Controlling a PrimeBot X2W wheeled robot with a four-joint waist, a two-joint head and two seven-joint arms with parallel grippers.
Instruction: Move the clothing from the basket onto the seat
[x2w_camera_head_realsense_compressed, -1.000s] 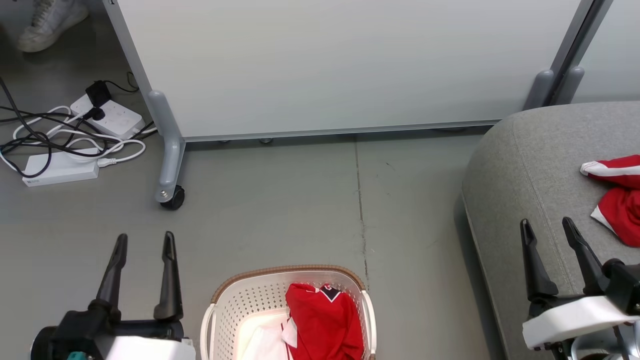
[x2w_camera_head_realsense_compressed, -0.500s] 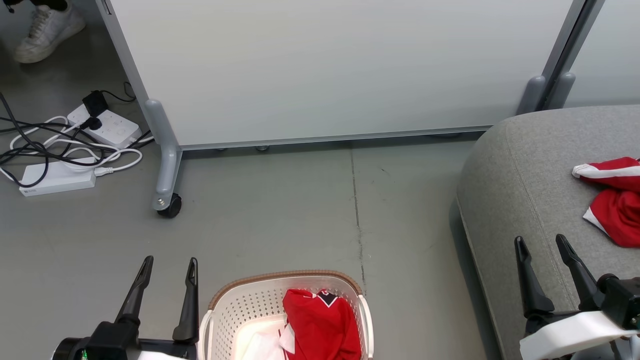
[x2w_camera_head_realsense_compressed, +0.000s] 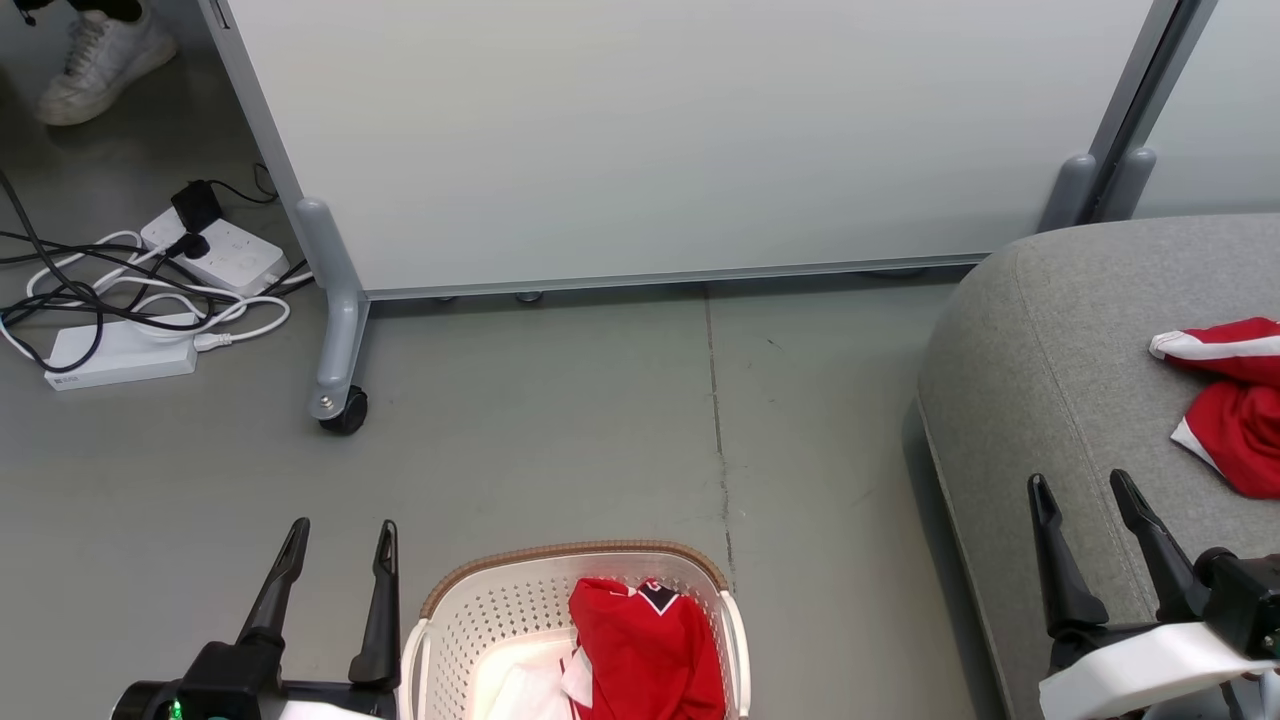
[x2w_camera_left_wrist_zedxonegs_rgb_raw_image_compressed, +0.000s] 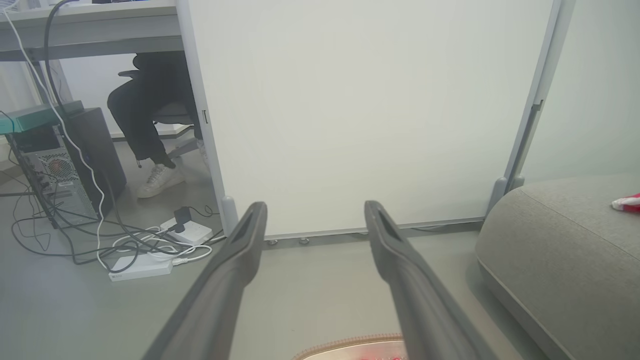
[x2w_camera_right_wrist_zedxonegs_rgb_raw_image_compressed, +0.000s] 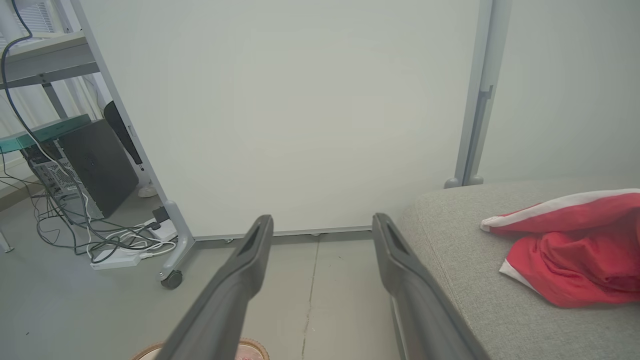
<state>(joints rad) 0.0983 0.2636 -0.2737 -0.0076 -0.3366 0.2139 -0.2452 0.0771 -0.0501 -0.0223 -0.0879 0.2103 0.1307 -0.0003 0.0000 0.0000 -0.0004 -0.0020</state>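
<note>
The white perforated basket (x2w_camera_head_realsense_compressed: 480, 610) with a brown rim sits on the floor at the bottom centre of the head view. A red garment (x2w_camera_head_realsense_compressed: 650, 650) with white trim lies inside it. Another piece of red clothing (x2w_camera_head_realsense_compressed: 1235, 400) (x2w_camera_right_wrist_zedxonegs_rgb_raw_image_compressed: 575, 255) rests on the grey seat (x2w_camera_head_realsense_compressed: 1050, 350) (x2w_camera_right_wrist_zedxonegs_rgb_raw_image_compressed: 450, 250) at the right. Just left of the basket, my left gripper (x2w_camera_head_realsense_compressed: 340, 530) (x2w_camera_left_wrist_zedxonegs_rgb_raw_image_compressed: 315, 207) is open and holds nothing. Over the seat's front edge, my right gripper (x2w_camera_head_realsense_compressed: 1080, 485) (x2w_camera_right_wrist_zedxonegs_rgb_raw_image_compressed: 322, 220) is open and holds nothing.
A white partition panel (x2w_camera_head_realsense_compressed: 680, 130) on castors (x2w_camera_head_realsense_compressed: 345, 410) stands behind the floor area. Power strips and tangled cables (x2w_camera_head_realsense_compressed: 130, 290) lie at the left. A person's white shoe (x2w_camera_head_realsense_compressed: 100, 55) shows at the top left. A computer tower (x2w_camera_left_wrist_zedxonegs_rgb_raw_image_compressed: 65, 165) stands under a desk.
The left gripper has drawn back toward the bottom edge and shifted right, closer to the basket. The head camera tilted slightly. The right gripper barely moved.
</note>
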